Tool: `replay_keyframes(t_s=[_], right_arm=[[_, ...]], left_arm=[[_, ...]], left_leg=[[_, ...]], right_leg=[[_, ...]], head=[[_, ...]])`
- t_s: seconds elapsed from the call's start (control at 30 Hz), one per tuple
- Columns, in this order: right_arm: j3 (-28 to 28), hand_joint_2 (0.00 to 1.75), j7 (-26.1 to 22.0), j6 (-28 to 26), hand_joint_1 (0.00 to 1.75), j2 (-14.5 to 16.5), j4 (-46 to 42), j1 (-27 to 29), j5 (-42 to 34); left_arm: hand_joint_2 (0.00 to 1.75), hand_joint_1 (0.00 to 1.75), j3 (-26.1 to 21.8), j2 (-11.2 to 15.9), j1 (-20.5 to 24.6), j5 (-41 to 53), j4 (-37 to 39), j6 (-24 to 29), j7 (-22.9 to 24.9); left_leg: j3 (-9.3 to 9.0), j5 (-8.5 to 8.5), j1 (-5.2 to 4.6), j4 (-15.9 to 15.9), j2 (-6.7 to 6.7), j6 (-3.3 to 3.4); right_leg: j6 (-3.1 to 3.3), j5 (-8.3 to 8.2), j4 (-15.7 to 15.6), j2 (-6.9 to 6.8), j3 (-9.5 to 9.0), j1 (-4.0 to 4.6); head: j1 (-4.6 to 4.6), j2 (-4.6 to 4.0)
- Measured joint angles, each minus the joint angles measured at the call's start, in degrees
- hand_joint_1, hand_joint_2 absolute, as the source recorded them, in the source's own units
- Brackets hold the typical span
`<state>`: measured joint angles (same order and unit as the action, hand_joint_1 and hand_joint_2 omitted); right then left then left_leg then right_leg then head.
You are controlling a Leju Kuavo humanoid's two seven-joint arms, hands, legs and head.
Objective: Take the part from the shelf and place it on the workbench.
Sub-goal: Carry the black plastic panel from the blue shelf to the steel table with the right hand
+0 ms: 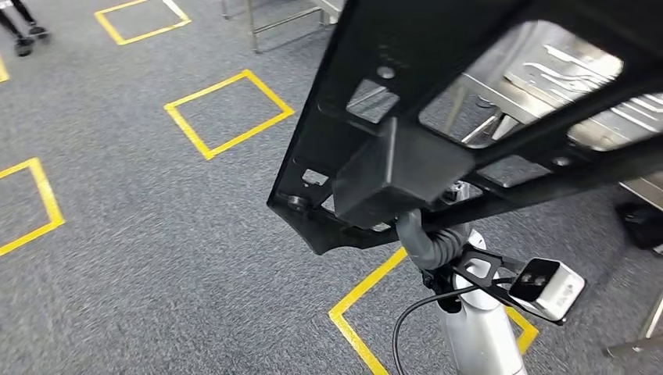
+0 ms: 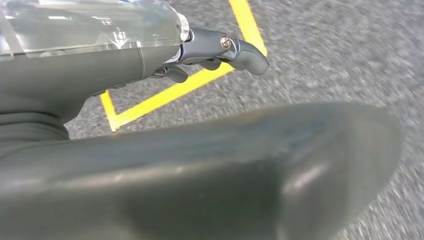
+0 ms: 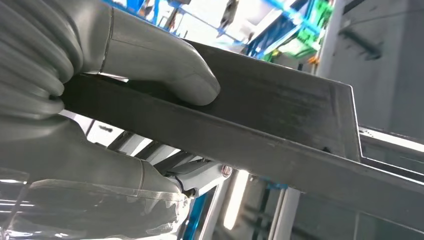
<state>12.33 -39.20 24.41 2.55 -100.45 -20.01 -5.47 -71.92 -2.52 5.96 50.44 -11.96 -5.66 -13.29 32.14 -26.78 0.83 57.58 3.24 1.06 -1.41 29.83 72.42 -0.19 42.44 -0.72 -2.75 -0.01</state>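
The part [image 1: 406,168] is a large black flat frame with cut-out openings and a boxy block on its underside. It is held up in the air over the carpet, in the head view's middle and right. My right hand [image 1: 426,241] grips it from below at the block. In the right wrist view the thumb [image 3: 165,67] presses on one face of the black part [image 3: 280,135] and the fingers clamp the other face. My left hand [image 2: 220,47] hangs over the floor with its fingers apart and nothing in it. A metal workbench [image 1: 547,66] shows through the frame's openings at the upper right.
Grey carpet with yellow taped squares [image 1: 228,113] spreads to the left and below. Metal table legs [image 1: 270,23] stand at the top centre. A person's feet [image 1: 23,35] are at the top left. A dark bag [image 1: 641,223] lies at the right edge.
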Motion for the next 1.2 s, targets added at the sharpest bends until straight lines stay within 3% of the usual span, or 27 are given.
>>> replay_keyframes(t_s=[0.07,0.13,0.17,0.23,0.3,0.37,0.4,0.43,0.47,0.53,0.6,0.67,0.73,0.8,0.87,0.93,0.97,1.0,1.03,1.1,1.17,1.2], right_arm=[[0.2,1.75,0.8,-0.3,1.75,0.0,0.2,-1.1,-0.2],[0.8,1.75,1.5,-0.5,1.75,0.0,0.2,-2.0,-0.6],[1.1,1.75,1.7,-0.6,1.75,0.0,0.2,-2.3,-0.7],[1.7,1.75,2.2,-1.0,1.75,0.0,0.2,-2.5,-0.9],[2.3,1.75,2.5,-1.9,1.75,0.0,0.2,-2.8,-1.0],[2.9,1.75,2.6,-3.0,1.75,0.0,0.1,-3.2,-1.1],[3.2,1.75,2.7,-3.5,1.75,0.0,0.1,-3.2,-1.2],[3.4,1.75,2.7,-3.8,1.75,0.0,0.1,-3.2,-1.2],[3.5,1.75,2.8,-4.0,1.75,0.0,0.1,-3.1,-1.3],[3.7,1.75,2.8,-4.1,1.75,0.0,0.1,-2.9,-1.5],[3.7,1.75,2.6,-4.2,1.75,0.0,0.1,-2.8,-1.8],[3.8,1.75,2.5,-4.3,1.75,-0.1,0.0,-2.7,-1.9],[3.8,1.75,2.4,-4.4,1.75,-0.2,0.0,-2.4,-2.0],[3.8,1.75,2.4,-4.5,1.75,-0.4,-0.1,-2.3,-2.0],[3.8,1.75,2.3,-4.6,1.75,-0.5,-0.1,-2.3,-2.0],[3.8,1.75,2.3,-4.7,1.75,-0.6,-0.1,-2.0,-2.0],[3.8,1.75,2.3,-4.7,1.75,-0.7,-0.1,-1.9,-2.0],[3.8,1.75,2.3,-4.7,1.75,-0.8,-0.1,-1.8,-2.0],[3.8,1.75,2.3,-4.7,1.75,-0.8,-0.1,-1.8,-2.0],[3.8,1.75,2.3,-4.7,1.75,-0.8,-0.1,-1.9,-2.0],[3.8,1.75,2.3,-4.7,1.75,-0.8,-0.1,-2.1,-2.1],[3.7,1.75,2.3,-4.7,1.75,-0.8,-0.1,-2.1,-2.1]], left_arm=[[0.00,0.00,0.2,-0.8,0.3,0.3,0.0,0.1,0.0],[0.00,0.00,0.4,-1.5,0.3,0.2,0.0,0.3,0.0],[0.00,0.00,0.5,-1.8,0.2,0.1,0.1,0.3,-0.1],[0.00,0.00,0.5,-2.2,0.2,-0.3,0.1,0.4,-0.2],[0.00,0.00,0.5,-2.5,0.3,-0.6,0.1,0.5,-0.3],[0.00,0.00,0.4,-2.7,0.0,-0.7,0.1,0.8,0.0],[0.00,0.00,0.4,-2.7,-0.3,-0.8,0.1,0.9,0.1],[0.00,0.00,0.3,-2.7,-0.5,-0.9,0.1,1.0,0.3],[0.00,0.00,0.3,-2.7,-0.6,-1.0,0.1,1.0,0.4],[0.00,0.00,0.2,-2.8,-0.6,-1.0,0.1,1.1,0.4],[0.00,0.00,0.2,-2.8,-0.5,-1.0,0.1,1.2,0.4],[0.00,0.00,0.2,-2.8,-0.6,-0.8,0.1,1.2,0.3],[0.00,0.00,0.2,-2.8,-0.5,-0.6,0.1,1.1,0.3],[0.00,0.00,0.2,-2.9,-0.3,-0.5,0.1,1.0,0.2],[0.00,0.00,0.2,-2.9,-0.4,-0.4,0.1,1.0,0.1],[0.00,0.00,0.2,-2.9,-0.6,-0.4,0.1,1.0,0.1],[0.00,0.00,0.2,-2.9,-0.6,-0.3,0.1,1.0,0.1],[0.00,0.00,0.2,-2.9,-0.6,-0.3,0.1,1.0,0.1],[0.00,0.00,0.2,-2.9,-0.5,-0.3,0.1,1.0,0.1],[0.00,0.00,0.2,-3.0,-0.4,-0.2,0.1,0.9,0.0],[0.00,0.00,0.2,-3.0,-0.5,-0.1,0.1,0.8,-0.1],[0.00,0.00,0.2,-3.1,-0.5,0.0,0.1,0.6,-0.3]], left_leg=[[-0.32,-0.38,-0.22,0.1,1.02,-0.38],[-0.62,-0.76,-0.51,0.2,2.05,-0.95],[-0.75,-0.92,-0.61,0.2,2.66,-1.25],[-1.12,-1.35,-0.46,0.2,3.42,-1.84],[-0.30,-3.07,-0.19,2.7,1.31,-2.34],[3.04,-6.38,-0.04,9.5,-1.68,-2.62],[5.02,-7.73,-0.02,13.2,-2.31,-2.71],[6.51,-8.14,-0.01,15.7,-2.57,-2.79],[7.07,-7.39,0.03,16.1,-2.68,-2.82],[5.31,-3.18,0.27,10.8,-3.29,-2.86],[2.56,-0.40,0.64,4.2,-5.72,-2.71],[1.50,-0.43,0.68,2.0,-7.20,-2.23],[1.29,-0.30,0.55,1.6,-6.24,-1.44],[1.05,-0.05,0.55,1.2,-5.04,-0.58],[0.92,-0.06,0.33,0.9,-3.66,0.00],[0.91,-0.20,0.04,0.9,-2.13,0.25],[0.88,-0.28,-0.05,0.9,-1.40,0.29],[0.79,-0.37,-0.13,0.9,-0.72,0.30],[0.62,-0.49,-0.19,0.9,-0.11,0.26],[0.20,-0.83,-0.40,1.0,1.00,-0.04],[-0.07,-1.13,-0.62,1.0,2.09,-0.50],[-0.22,-1.25,-0.70,1.0,2.74,-0.75]], right_leg=[[0.33,-3.50,-8.6,-2.49,-4.66,0.31],[0.89,-4.52,-13.4,-4.33,-7.18,0.89],[1.13,-4.32,-13.9,-4.16,-7.30,1.16],[1.76,-4.46,-14.3,-2.75,-7.35,1.06],[2.35,-4.67,-14.8,-1.46,-7.69,0.71],[2.78,-4.69,-14.9,-0.07,-7.86,0.59],[2.94,-4.67,-14.9,0.74,-7.87,0.61],[2.98,-4.64,-14.8,1.63,-7.90,0.62],[2.94,-4.58,-14.7,2.51,-7.93,0.61],[2.62,-4.34,-14.3,4.20,-8.03,0.49],[2.03,-3.99,-13.7,5.63,-7.84,0.45],[1.33,-3.98,-13.4,6.83,-7.36,0.35],[0.57,-4.11,-13.5,7.60,-7.10,0.11],[0.01,-2.87,-11.6,5.37,-6.18,0.19],[-0.33,0.42,-5.2,1.94,-3.10,0.33],[-0.51,2.94,1.6,0.77,0.37,0.28],[-0.48,2.76,2.7,0.60,0.91,0.28],[-0.34,1.54,1.3,0.44,0.22,0.32],[-0.07,-0.37,-2.1,-0.08,-1.60,0.44],[0.83,-3.31,-10.1,-2.90,-5.83,1.18],[1.61,-3.90,-13.7,-4.58,-7.53,1.97],[1.83,-3.92,-13.9,-4.06,-7.50,2.16]], head=[[0.01,0.00],[-0.01,-0.01],[-0.01,-0.01],[-0.01,-0.01],[-0.01,-0.01],[-0.02,-0.01],[-0.02,0.00],[-0.02,0.01],[-0.02,0.01],[-0.02,0.00],[-0.01,-0.01],[-0.01,-0.02],[-0.01,-0.01],[0.01,0.00],[0.01,-0.01],[0.00,-0.01],[0.00,-0.01],[0.00,0.00],[0.00,0.00],[0.00,0.00],[0.00,0.01],[0.00,0.01]])
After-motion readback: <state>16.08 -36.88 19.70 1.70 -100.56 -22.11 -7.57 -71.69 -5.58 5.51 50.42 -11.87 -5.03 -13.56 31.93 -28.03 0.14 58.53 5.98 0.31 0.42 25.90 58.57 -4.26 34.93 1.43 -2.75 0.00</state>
